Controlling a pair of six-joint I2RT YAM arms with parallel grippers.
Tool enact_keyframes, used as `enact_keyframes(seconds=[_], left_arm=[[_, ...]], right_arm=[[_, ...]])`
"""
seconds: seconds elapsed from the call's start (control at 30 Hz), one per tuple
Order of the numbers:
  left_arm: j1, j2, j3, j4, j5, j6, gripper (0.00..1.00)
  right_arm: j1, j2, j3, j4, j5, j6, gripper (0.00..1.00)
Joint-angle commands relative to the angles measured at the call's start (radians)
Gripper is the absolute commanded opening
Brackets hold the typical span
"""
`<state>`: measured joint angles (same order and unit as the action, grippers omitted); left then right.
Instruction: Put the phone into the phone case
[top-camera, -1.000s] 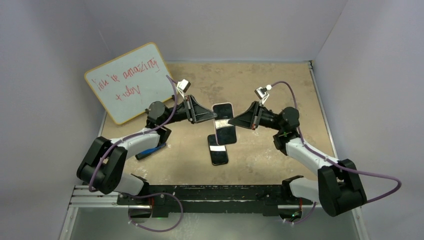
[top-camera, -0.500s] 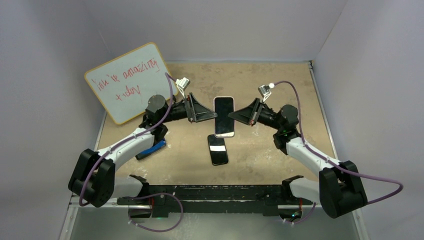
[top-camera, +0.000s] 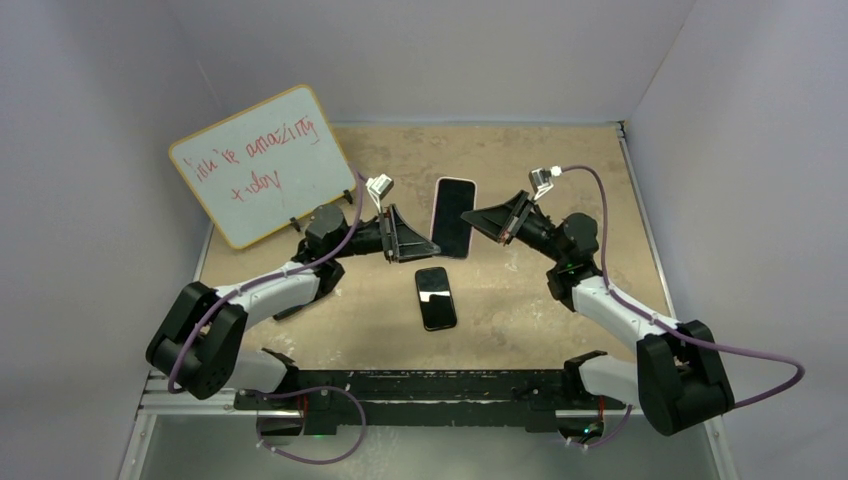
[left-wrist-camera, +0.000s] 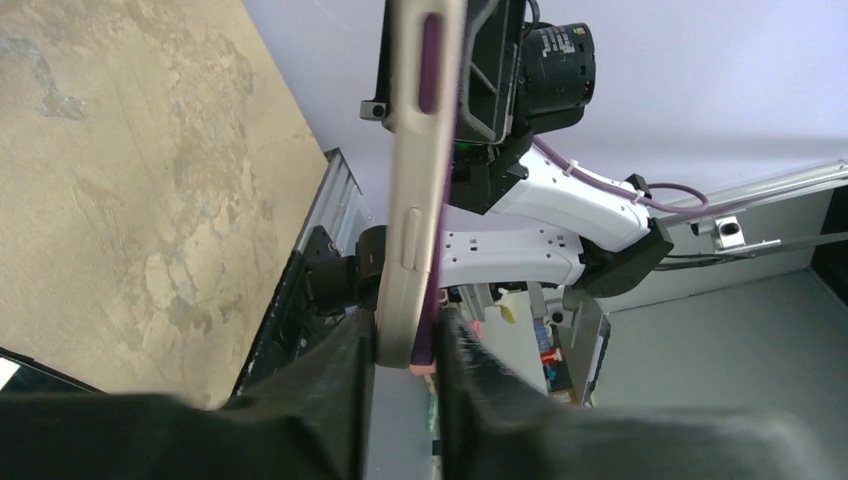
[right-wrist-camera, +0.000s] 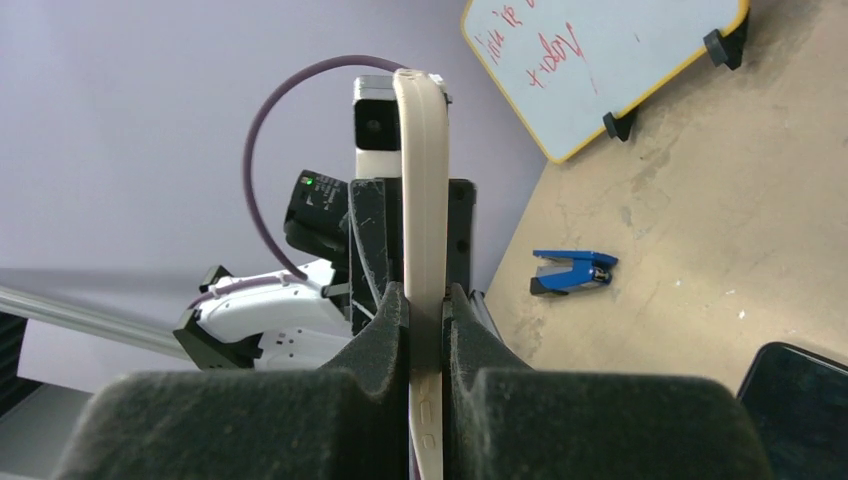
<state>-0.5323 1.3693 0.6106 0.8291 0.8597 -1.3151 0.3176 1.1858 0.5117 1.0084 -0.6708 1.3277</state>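
Phone case (top-camera: 453, 217) held aloft, left claw (left-wrist-camera: 405, 340) and right claw (right-wrist-camera: 425, 300) clamping its opposite edges, phone inside it, another phone (top-camera: 436, 297) flat on table (top-camera: 580, 180), apart

Soft, even light from above, and the top view is bright and clear.
You see only pale shadows on the desk (top-camera: 520, 300) under the arms. The whiteboard (top-camera: 262, 165) looks very bright, but its red writing shows well. In both wrist views the black jaws, right up close, look dark and fuzzy, while things farther back are sharp. The walls look a little purple.
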Motion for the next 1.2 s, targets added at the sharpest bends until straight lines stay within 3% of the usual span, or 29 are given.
enact_keyframes(seconds=[0.0, 0.03, 0.07, 0.33, 0.43, 0.47, 0.57, 0.67, 0.8, 1.0, 1.17], left_arm=[[-0.009, 0.007, 0.012, 0.054, -0.017, 0.008, 0.17], [-0.008, 0.007, 0.012, 0.039, -0.022, 0.018, 0.05], [-0.008, 0.006, 0.014, 0.011, -0.027, 0.032, 0.00], [-0.009, -0.038, 0.087, -0.354, -0.105, 0.263, 0.00], [-0.009, -0.044, 0.108, -0.441, -0.120, 0.308, 0.00], [-0.008, -0.048, 0.116, -0.460, -0.122, 0.318, 0.03], [0.000, -0.075, 0.124, -0.478, -0.119, 0.318, 0.31], [0.024, -0.113, 0.122, -0.453, -0.112, 0.293, 0.47], [0.047, -0.126, 0.120, -0.371, -0.093, 0.240, 0.55], [0.055, -0.059, 0.117, -0.217, -0.048, 0.149, 0.54], [0.055, -0.001, 0.077, -0.014, -0.024, 0.033, 0.41]], right_arm=[[-0.002, -0.018, 0.008, 0.068, 0.026, -0.009, 0.00], [-0.001, -0.022, 0.010, 0.049, 0.021, -0.022, 0.00], [-0.001, -0.027, 0.012, 0.036, 0.017, -0.033, 0.00], [-0.001, -0.067, 0.088, -0.230, -0.004, -0.175, 0.15], [0.000, -0.061, 0.090, -0.213, -0.021, -0.172, 0.07], [0.000, -0.060, 0.089, -0.203, -0.026, -0.170, 0.01], [0.000, -0.057, 0.088, -0.178, -0.056, -0.169, 0.00], [0.000, -0.058, 0.094, -0.155, -0.099, -0.166, 0.00], [0.003, -0.052, 0.098, -0.091, -0.176, -0.139, 0.00], [0.052, -0.022, 0.127, -0.124, -0.254, -0.166, 0.00], [0.072, -0.015, 0.136, -0.153, -0.243, -0.179, 0.00]])
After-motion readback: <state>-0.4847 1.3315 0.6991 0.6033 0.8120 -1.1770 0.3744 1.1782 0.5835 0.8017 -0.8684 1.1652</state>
